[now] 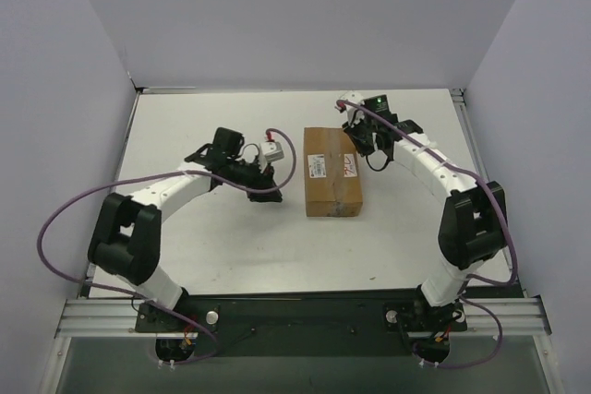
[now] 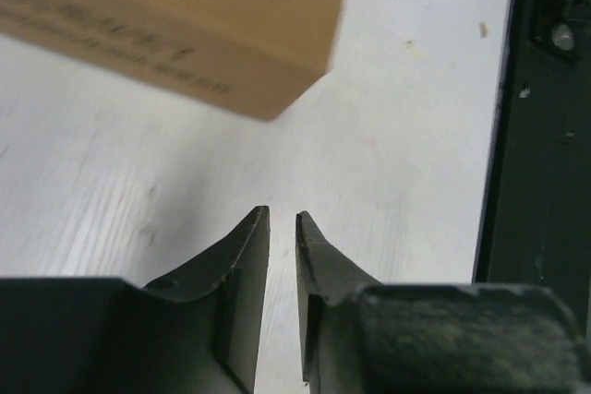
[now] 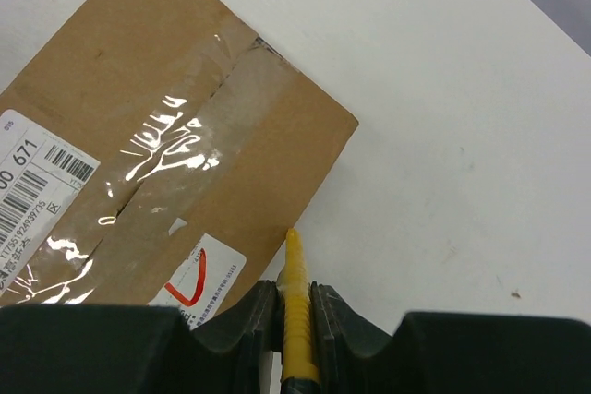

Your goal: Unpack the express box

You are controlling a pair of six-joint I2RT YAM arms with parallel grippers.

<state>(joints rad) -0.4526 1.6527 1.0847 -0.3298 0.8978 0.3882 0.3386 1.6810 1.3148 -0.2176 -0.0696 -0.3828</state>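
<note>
The express box (image 1: 331, 173), a brown carton with clear tape, a white label and a red-marked sticker, lies closed at mid-table. The right wrist view shows its taped top (image 3: 166, 126). My right gripper (image 3: 294, 291) is shut on a small yellow utility knife (image 3: 297, 320), whose tip touches the box's right edge beside the red-marked sticker (image 3: 199, 279). From above, the right gripper (image 1: 360, 142) sits at the box's far right corner. My left gripper (image 1: 265, 191) hovers left of the box, its fingers almost together and holding nothing. The left wrist view has the left gripper (image 2: 282, 220) over bare table, with the box's corner (image 2: 212, 34) ahead.
White walls enclose the table on the left, back and right. The dark base rail (image 1: 295, 316) runs along the near edge and also shows as a dark rail (image 2: 540, 182) at the right of the left wrist view. Purple cables loop off both arms.
</note>
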